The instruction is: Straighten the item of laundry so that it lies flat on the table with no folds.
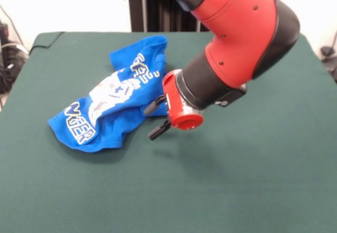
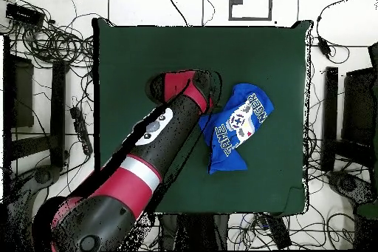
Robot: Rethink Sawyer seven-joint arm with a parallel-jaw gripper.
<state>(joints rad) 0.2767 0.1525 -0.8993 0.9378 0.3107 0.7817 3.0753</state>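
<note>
The bright blue T-shirt [image 1: 113, 99] lies crumpled on the dark green table [image 1: 237, 180], left of the middle, with its white lettering and print bunched in folds. My gripper [image 1: 156, 118] points sideways at the shirt's right edge, low over the table. Its two black fingers stand apart, open and empty; the upper fingertip [image 1: 153, 107] overlaps the shirt's hem and the lower one is over bare cloth. In the overhead view the shirt [image 2: 236, 127] lies right of the middle of the table [image 2: 148, 49], and the red and black arm ends just beside its left edge.
The thick red and black arm [image 1: 237, 38] hangs over the table's middle and far right. The black pedestal [image 1: 152, 7] stands at the far edge. Cables [image 2: 52, 42] and dark equipment ring the table on the floor.
</note>
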